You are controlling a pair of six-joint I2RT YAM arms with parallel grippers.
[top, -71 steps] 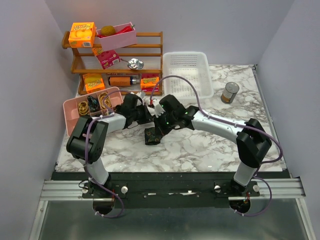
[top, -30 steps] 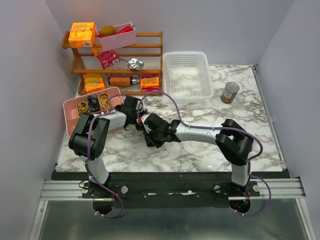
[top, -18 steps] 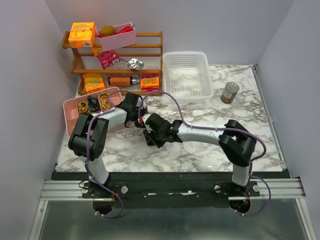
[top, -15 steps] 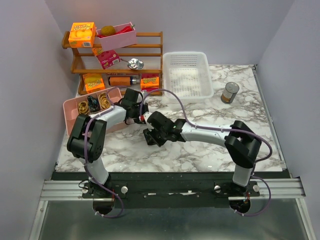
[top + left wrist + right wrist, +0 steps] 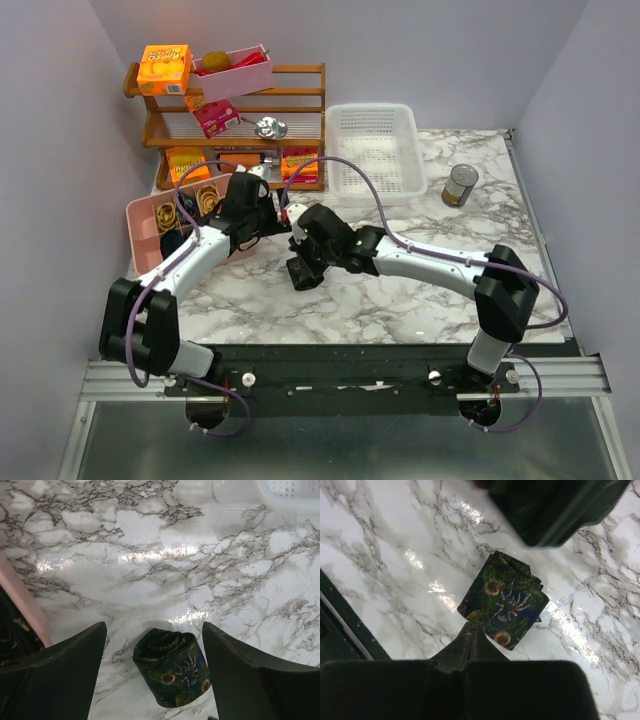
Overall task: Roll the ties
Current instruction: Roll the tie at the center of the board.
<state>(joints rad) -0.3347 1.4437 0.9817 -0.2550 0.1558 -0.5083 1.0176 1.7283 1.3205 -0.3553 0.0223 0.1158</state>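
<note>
Tie (image 5: 502,599), rolled into a tight dark leaf-patterned bundle, lies on the marble worktop (image 5: 380,305). My right pincer (image 5: 470,630) points at its near edge, fingers pressed together. My left pincer (image 5: 153,630) hangs over it, fingers spread wide. Farther left, the pink tray (image 5: 138,222) holds small rolls in its compartments. A white basket (image 5: 375,150) stands beyond.
</note>
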